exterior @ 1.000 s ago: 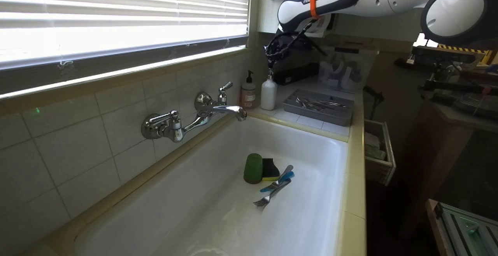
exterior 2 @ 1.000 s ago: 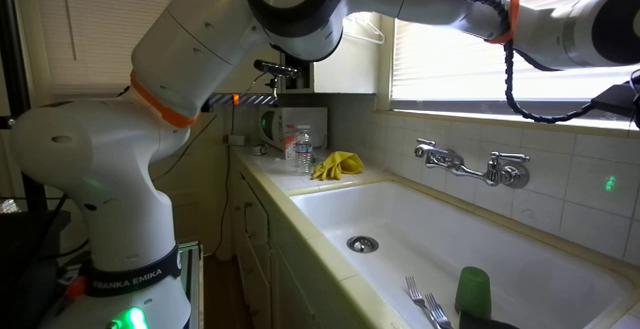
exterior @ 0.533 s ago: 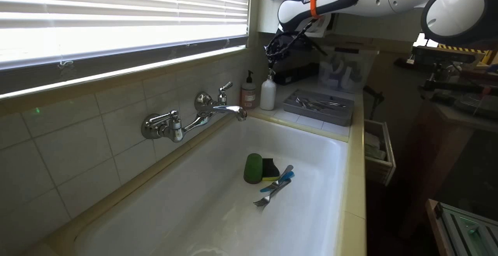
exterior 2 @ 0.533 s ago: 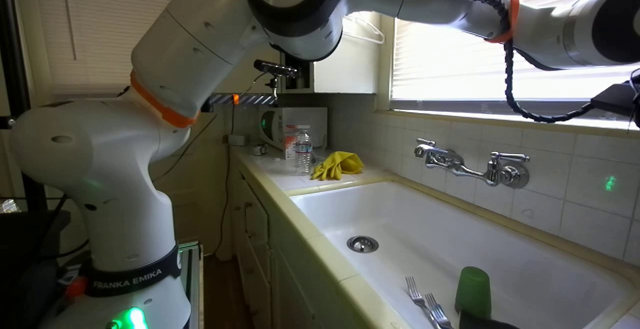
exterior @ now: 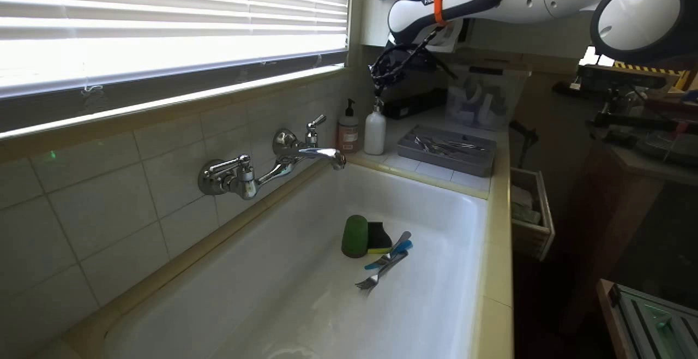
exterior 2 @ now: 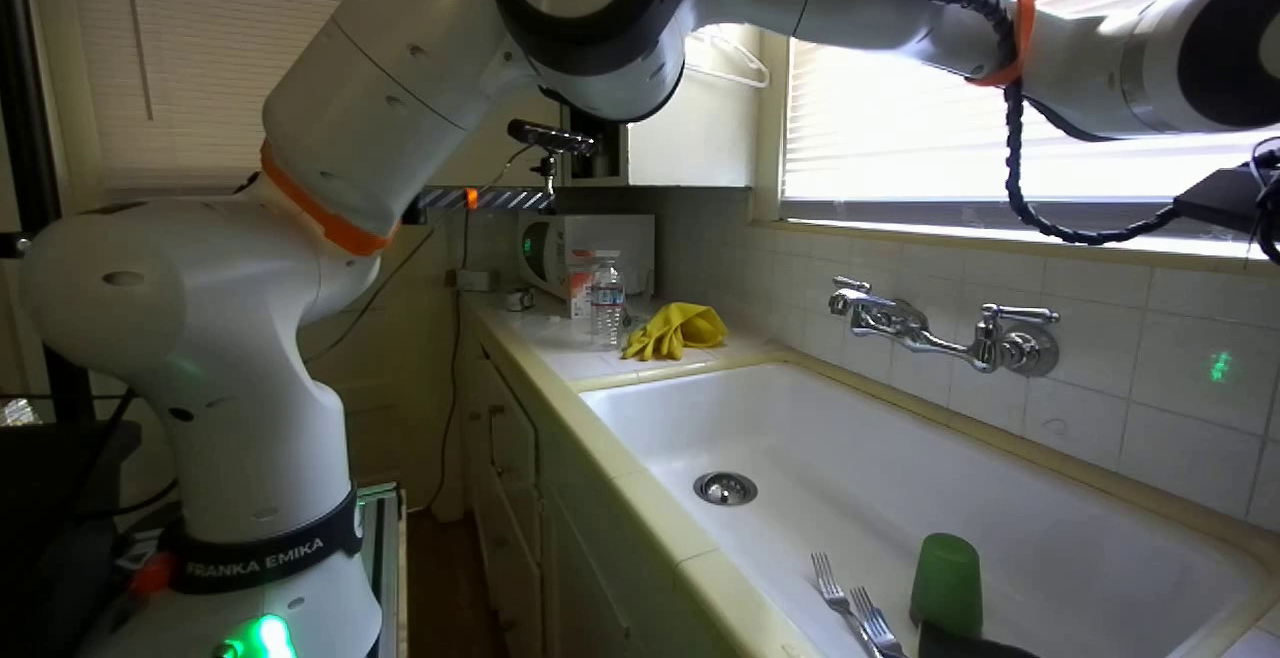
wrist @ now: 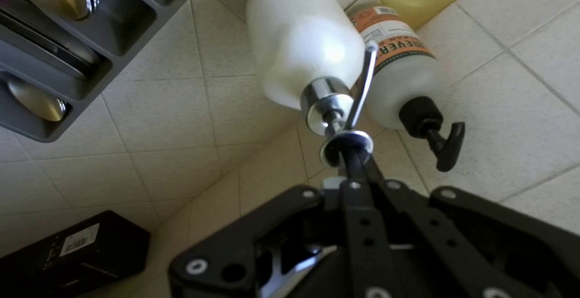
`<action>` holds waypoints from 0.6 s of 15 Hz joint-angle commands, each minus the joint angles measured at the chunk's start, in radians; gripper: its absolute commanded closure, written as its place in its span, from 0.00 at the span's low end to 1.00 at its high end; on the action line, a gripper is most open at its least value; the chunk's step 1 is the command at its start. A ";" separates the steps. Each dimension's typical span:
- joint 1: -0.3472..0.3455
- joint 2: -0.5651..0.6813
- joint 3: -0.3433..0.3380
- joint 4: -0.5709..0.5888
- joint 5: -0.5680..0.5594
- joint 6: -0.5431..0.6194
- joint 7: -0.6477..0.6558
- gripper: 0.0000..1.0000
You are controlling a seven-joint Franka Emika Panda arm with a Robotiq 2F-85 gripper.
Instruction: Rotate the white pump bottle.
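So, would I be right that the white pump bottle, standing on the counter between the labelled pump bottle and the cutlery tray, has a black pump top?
Not quite: the wrist view shows its pump top is silvery, not black. The white pump bottle does stand on the counter between the labelled pump bottle and the cutlery tray.

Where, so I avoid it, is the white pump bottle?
In an exterior view, right of centre, the white pump bottle stands on the counter, between the darker pump bottle and gray tray.

Kitchen, white sink (exterior: 305, 271), wall faucet (exterior 2: 935, 341), cutlery tray (exterior: 441, 161), microwave (exterior 2: 602, 233)
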 commanded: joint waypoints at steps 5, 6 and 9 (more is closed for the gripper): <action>-0.006 0.044 0.006 -0.017 0.002 -0.070 -0.005 1.00; -0.006 0.044 0.005 -0.018 0.001 -0.072 -0.004 1.00; -0.007 0.046 0.003 -0.018 -0.001 -0.075 -0.002 1.00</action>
